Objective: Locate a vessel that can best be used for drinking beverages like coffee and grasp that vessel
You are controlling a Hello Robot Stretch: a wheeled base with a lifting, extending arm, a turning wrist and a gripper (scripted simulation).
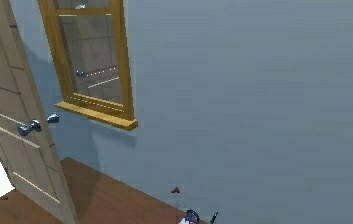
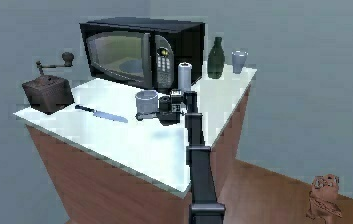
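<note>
Far out to the left of the end effector, a brown coffee grinder [image 2: 46, 88] is standing on the white surface [image 2: 134, 145]. Closer in on that same side, a knife [image 2: 102, 113] is lying flat. Beyond and to the left of the end effector, the black microwave [image 2: 144, 50] is taking up the back of the surface.

Now the one that matters. A pale grey cup [image 2: 146, 102] is standing upright right at the fingertips, on the end effector's left. The end effector [image 2: 160, 107] is sitting at the tip of the dark arm [image 2: 198, 165]. I cannot tell how its fingers are set, or whether they are touching the cup or holding anything.

Just behind it to the right, a white roll [image 2: 185, 75] is standing. Further right, a green bottle [image 2: 216, 57] and a small glass [image 2: 239, 62] are sharing the far corner.

My read is that the grasp itself is the step in hand. To do it well, the fingers need to be lining up either side of the cup's wall, level and below the rim. They should not be nudging it left toward the knife. The wrist needs to stay clear of that roll. Then a straight lift, no dragging.
</note>
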